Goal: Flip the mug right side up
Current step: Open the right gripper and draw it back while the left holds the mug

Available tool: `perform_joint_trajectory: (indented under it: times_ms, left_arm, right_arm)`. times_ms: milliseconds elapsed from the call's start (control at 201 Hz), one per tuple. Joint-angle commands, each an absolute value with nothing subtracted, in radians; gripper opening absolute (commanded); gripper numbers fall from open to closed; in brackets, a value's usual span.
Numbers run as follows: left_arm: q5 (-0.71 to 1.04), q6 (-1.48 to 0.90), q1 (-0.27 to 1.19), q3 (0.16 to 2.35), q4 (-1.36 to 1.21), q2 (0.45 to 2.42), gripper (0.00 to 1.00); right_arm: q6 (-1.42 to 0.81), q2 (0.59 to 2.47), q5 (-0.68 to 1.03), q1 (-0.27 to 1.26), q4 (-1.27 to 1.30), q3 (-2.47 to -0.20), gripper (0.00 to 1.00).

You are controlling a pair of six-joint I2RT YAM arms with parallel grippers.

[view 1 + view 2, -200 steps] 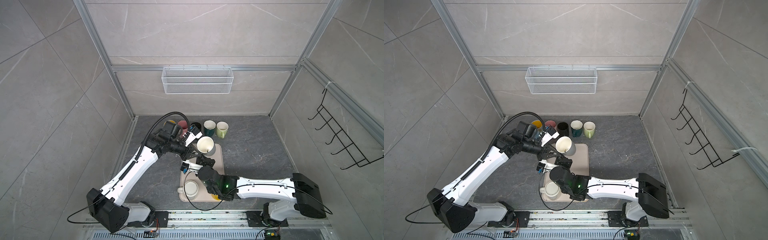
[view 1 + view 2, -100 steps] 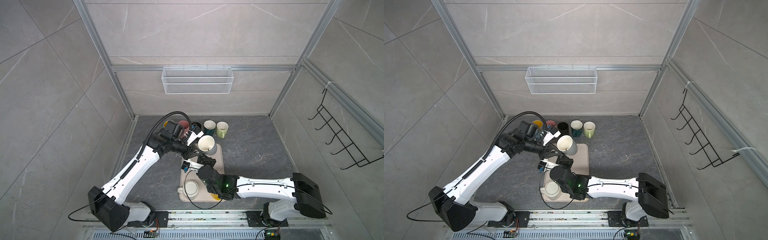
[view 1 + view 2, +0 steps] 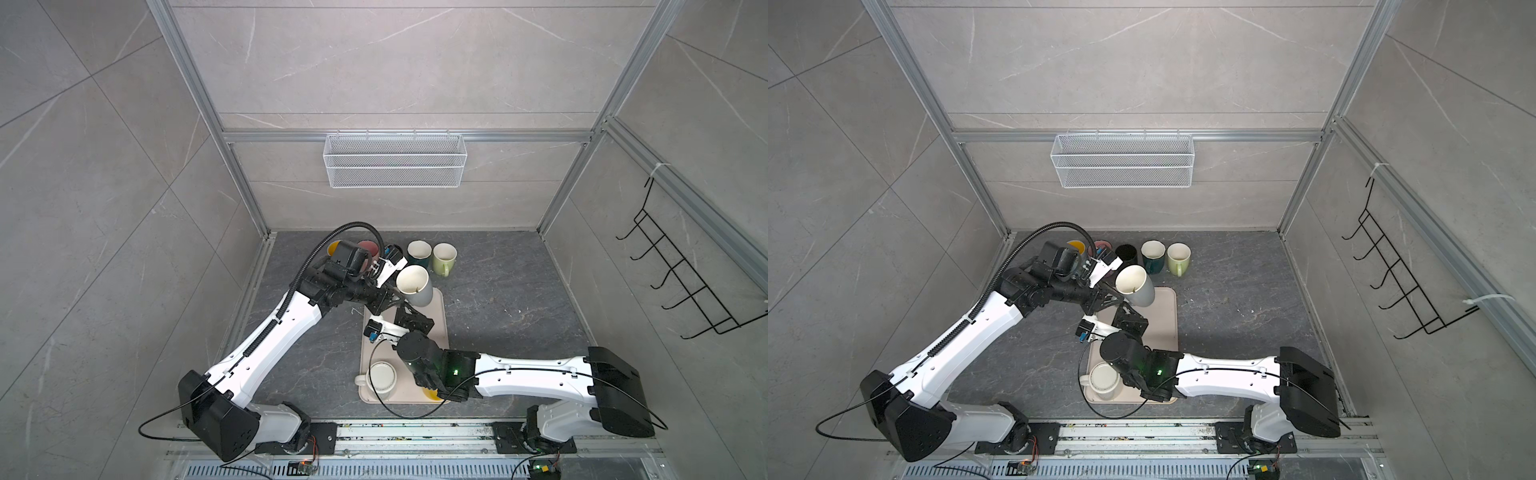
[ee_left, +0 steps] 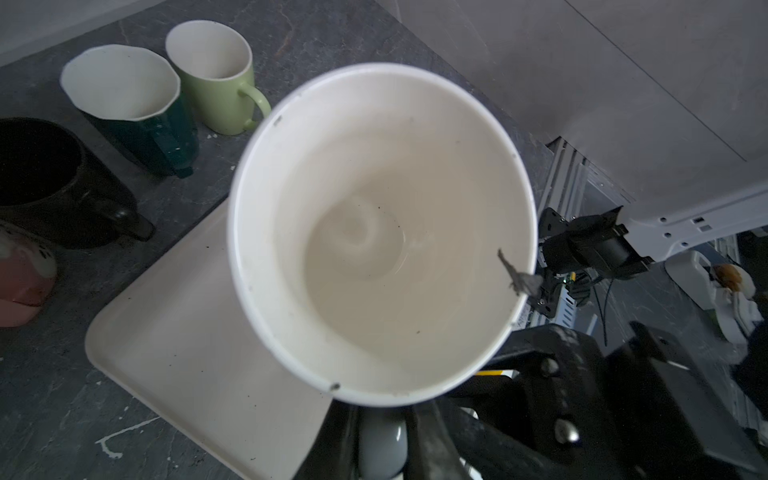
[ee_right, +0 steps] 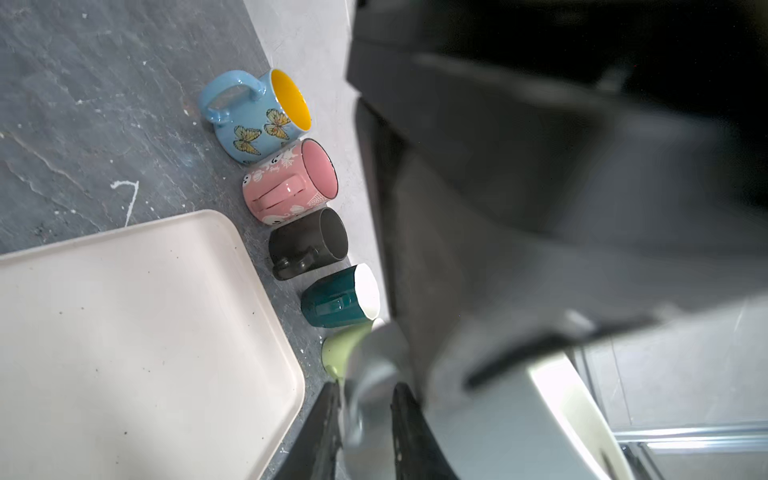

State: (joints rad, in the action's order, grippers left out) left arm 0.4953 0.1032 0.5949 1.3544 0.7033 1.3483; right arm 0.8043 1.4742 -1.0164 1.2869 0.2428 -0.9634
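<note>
The mug (image 3: 415,284) (image 3: 1133,286) is pale grey outside and white inside. It hangs tilted over the far end of the beige tray (image 3: 437,332), its mouth facing up and toward the camera. My left gripper (image 3: 392,297) (image 4: 382,436) is shut on the mug's grey handle; the left wrist view looks straight into the mug's empty white inside (image 4: 382,232). My right gripper (image 3: 404,311) (image 5: 365,424) sits just below the mug. Its fingers stand slightly apart on either side of a blurred grey part of the mug (image 5: 519,415).
A white mug (image 3: 382,376) stands upside down on the tray's near end, beside my right arm. A blue butterfly mug (image 5: 253,116), pink mug (image 5: 286,183), black mug (image 5: 307,241), teal mug (image 5: 338,297) and light green mug (image 3: 444,255) line the back wall. A wire basket (image 3: 395,160) hangs above them.
The left arm has lifted the mug slightly and shifted it right. The right gripper's fingers have parted a little around the mug; the arm itself has barely moved.
</note>
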Motion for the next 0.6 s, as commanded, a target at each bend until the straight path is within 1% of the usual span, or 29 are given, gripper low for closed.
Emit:
perform_joint_trajectory:
  times_ms: [0,234,592]
  left_arm:
    - [0.439,0.092,0.599,1.338,0.707,1.352,0.0]
    - [0.397,0.073,0.597,1.337,0.672,1.364,0.0]
    - [0.315,0.037,0.594,1.337,0.61,1.387,0.0]
  right_arm:
    - [0.732,1.405,-1.103,1.282,0.286,-1.009,0.3]
    - [0.655,1.382,-1.14,1.281,0.194,-1.0,0.35]
    - [0.501,1.327,-1.186,1.281,0.012,-0.991,0.38]
